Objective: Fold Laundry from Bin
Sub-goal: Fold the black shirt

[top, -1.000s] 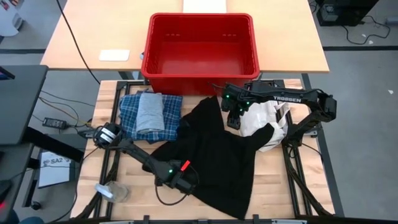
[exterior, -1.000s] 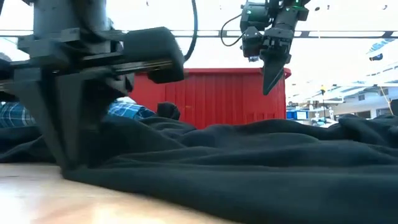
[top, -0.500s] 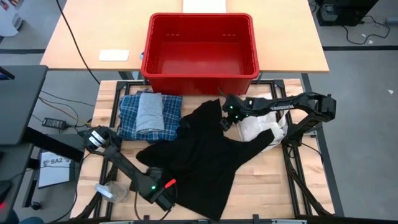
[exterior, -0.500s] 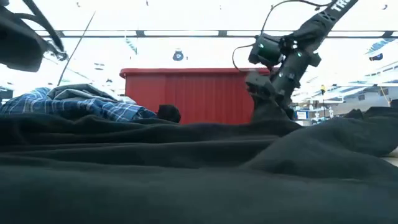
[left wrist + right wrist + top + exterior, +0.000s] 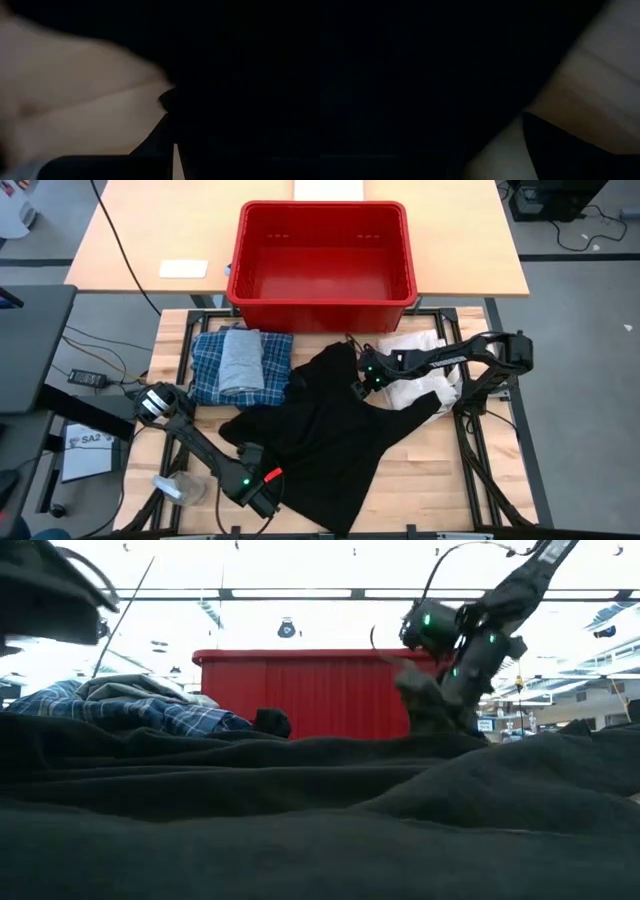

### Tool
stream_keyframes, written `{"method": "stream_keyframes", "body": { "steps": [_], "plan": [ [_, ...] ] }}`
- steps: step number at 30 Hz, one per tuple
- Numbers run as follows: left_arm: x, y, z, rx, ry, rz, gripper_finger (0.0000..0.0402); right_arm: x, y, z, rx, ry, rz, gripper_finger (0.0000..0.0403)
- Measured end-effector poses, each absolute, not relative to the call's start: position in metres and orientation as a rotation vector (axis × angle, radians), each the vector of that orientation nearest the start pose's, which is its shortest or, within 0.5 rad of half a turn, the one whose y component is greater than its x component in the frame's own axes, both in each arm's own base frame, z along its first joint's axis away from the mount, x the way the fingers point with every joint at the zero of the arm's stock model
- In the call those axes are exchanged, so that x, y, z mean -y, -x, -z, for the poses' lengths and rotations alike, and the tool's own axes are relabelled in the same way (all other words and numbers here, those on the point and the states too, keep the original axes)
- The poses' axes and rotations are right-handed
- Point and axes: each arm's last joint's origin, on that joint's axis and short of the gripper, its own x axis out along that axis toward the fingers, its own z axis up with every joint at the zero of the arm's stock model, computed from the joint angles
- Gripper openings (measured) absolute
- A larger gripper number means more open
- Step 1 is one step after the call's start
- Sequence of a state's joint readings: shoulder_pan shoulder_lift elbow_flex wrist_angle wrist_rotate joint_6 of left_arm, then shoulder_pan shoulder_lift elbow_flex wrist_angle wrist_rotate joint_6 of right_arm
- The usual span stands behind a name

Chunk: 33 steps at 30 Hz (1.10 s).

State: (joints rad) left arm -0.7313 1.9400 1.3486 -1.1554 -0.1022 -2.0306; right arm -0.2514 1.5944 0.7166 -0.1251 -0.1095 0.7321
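Black piece spread across the middle of the worktop, its near-left edge drawn toward the left. Left tool at the near-left corner of that cloth, pressed together and pinching the black piece at its edge. Right tool low on the far-right part of the same cloth, just left of a white bag; its fingers are half spread. Folded plaid shirt with a light grey piece on top lies at the far left of the worktop, touching the black piece's edge. Red bin stands beyond, on the far table, nothing visible inside. In the low view the black piece fills the foreground, bin behind it.
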Motion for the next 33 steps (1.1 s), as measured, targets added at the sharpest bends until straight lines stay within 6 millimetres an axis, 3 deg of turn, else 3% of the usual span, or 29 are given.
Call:
{"method": "stream_keyframes", "body": {
  "steps": [4, 8, 10, 13, 15, 18, 26, 30, 33],
  "plan": [
    [0.219, -0.259, -0.168, -1.259, 0.76, -1.029, 0.0009, 0.069, -0.279, -0.114, -0.958, -0.907, 0.489, 0.0193],
    [0.216, -0.266, -0.168, -1.27, 0.748, -0.975, 0.0005, 0.069, -0.286, -0.108, -0.926, -0.901, 0.475, 0.0172],
    [0.214, -0.267, -0.168, -1.272, 0.745, -0.974, 0.0004, 0.069, -0.286, -0.108, -0.912, -0.889, 0.48, 0.0133],
    [0.211, -0.269, -0.168, -1.249, 0.755, -0.999, 0.0003, 0.071, -0.284, -0.115, -0.897, -0.84, 0.446, 0.0036],
    [0.208, -0.271, -0.171, -1.219, 0.769, -1.005, 0.0002, 0.072, -0.28, -0.125, -0.894, -0.807, 0.446, 0.0016],
    [0.204, -0.27, -0.185, -1.137, 0.761, -0.975, 0.0002, 0.071, -0.27, -0.16, -0.861, -0.733, 0.476, 0.0008],
    [0.186, -0.255, -0.253, -0.735, 0.62, -0.956, 0.0001, 0.06, -0.218, -0.304, -0.656, -0.366, 0.621, 0.0005],
    [0.167, -0.245, -0.292, -0.537, 0.484, -0.975, 0.0001, 0.067, -0.194, -0.354, -0.65, -0.238, 0.722, 0.0005],
    [0.153, -0.236, -0.321, -0.485, 0.4, -0.985, 0.0, 0.074, -0.182, -0.384, -0.625, -0.183, 0.752, 0.0004]
  ]
}}
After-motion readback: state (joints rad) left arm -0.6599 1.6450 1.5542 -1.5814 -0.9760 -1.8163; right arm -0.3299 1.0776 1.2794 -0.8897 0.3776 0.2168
